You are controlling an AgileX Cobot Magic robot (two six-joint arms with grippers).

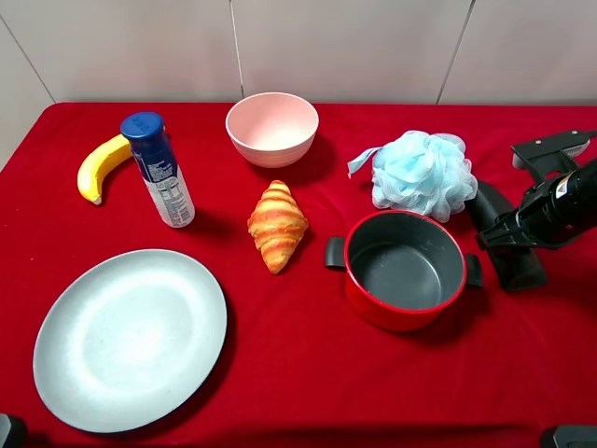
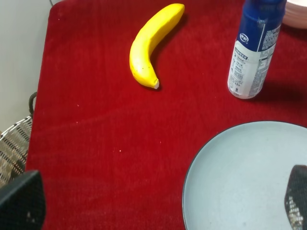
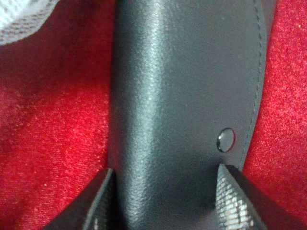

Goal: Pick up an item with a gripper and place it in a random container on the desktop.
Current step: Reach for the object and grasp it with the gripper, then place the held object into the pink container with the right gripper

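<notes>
The item, a long matte black case (image 1: 508, 245), lies on the red desktop (image 1: 298, 373) to the right of the red pot. My right gripper (image 1: 497, 231) straddles its middle. In the right wrist view the case (image 3: 177, 96) fills the gap of the right gripper (image 3: 168, 203), and both black fingertips (image 3: 98, 203) press against its sides. The pale pink bowl (image 1: 272, 127) stands empty at the back centre. My left gripper (image 2: 158, 203) is open and empty above the front left, by the left edge of the plate.
A red pot with black handles (image 1: 404, 269) stands left of the case, with a blue bath puff (image 1: 422, 174) behind it. A croissant (image 1: 277, 225), a blue-capped bottle (image 1: 159, 172), a banana (image 1: 100, 166) and a pale blue-grey plate (image 1: 131, 338) lie further left.
</notes>
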